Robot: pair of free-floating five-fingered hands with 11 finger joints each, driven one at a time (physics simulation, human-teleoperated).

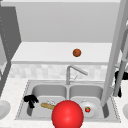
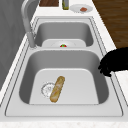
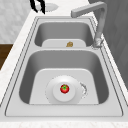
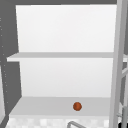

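The left hand (image 1: 30, 100) hovers at the left edge of the sink's left basin (image 1: 48, 91), fingers hanging down in a loose curl and holding nothing. In the left side view this hand (image 2: 113, 62) juts in over the front rim of that basin, fingertips drooping toward the inside.

The nearest thing to it is a bread loaf (image 1: 48, 106), lying flat on the basin floor, below and just to the right of the hand, one end beside the drain (image 2: 47, 88). Hand and loaf are apart. Judging by this, the step in hand looks like a reach toward the loaf; a grasp would call for the hand to drop lower and close around the loaf's length.

The right hand (image 1: 119, 77) hangs at the far right beside an open cabinet door; its finger posture is hard to read. A plate (image 3: 53, 96) carrying a tomato (image 3: 64, 88) sits in the right basin. A large red ball (image 1: 67, 114) sits in front of the sink, and a small brown ball (image 1: 77, 52) rests on the shelf (image 4: 45, 106) above.
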